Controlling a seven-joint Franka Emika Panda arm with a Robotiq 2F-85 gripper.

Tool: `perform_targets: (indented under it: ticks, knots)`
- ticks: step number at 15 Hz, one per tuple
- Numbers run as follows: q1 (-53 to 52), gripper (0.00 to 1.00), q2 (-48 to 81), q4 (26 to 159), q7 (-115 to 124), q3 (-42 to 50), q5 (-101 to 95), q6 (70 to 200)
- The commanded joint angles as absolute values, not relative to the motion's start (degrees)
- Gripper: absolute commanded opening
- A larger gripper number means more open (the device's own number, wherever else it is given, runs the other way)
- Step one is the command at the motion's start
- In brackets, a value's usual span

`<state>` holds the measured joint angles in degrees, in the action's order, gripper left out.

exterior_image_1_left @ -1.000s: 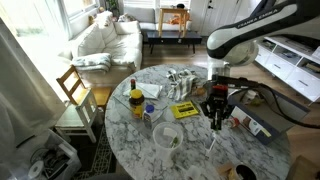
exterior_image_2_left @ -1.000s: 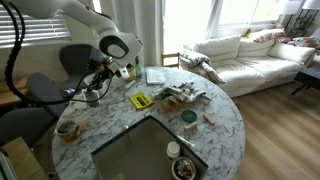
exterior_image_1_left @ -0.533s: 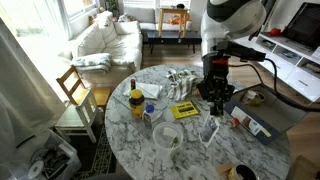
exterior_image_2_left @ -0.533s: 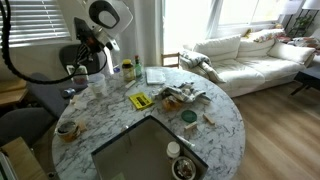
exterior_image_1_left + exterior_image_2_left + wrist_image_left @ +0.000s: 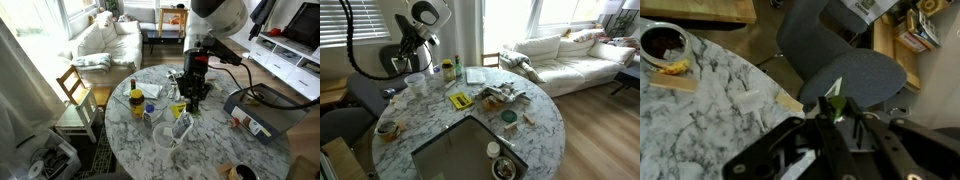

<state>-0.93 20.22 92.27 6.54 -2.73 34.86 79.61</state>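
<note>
Exterior view: the arm is hanging over the round marble table. The gripper is pointing down, jaws drawn in narrow and pinching a pale item. The item is dangling tilted, well above the tabletop, beside a small bowl. A yellow jar is standing well apart from it.

Other exterior view: the gripper is holding the item near the table's far edge. A yellow packet is lying nearby.

Wrist view: the gripper is showing dark fingers squeezing a pale sliver, too unclear to name. A grey chair is sitting past the table edge, and a dark bowl is resting on the marble.
</note>
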Motion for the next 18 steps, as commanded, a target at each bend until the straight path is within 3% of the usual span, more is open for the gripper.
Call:
perform_targets:
  ticks: [1,17,18]
  knots:
    - [-0.7,0.05,24.9,87.8,3.0,-3.3,37.0,79.9]
    - [-2.0,0.05,34.6,79.5,11.9,-2.9,32.4,82.4]
    - [-2.2,0.11,34.8,79.4,13.1,-2.9,31.7,82.2]
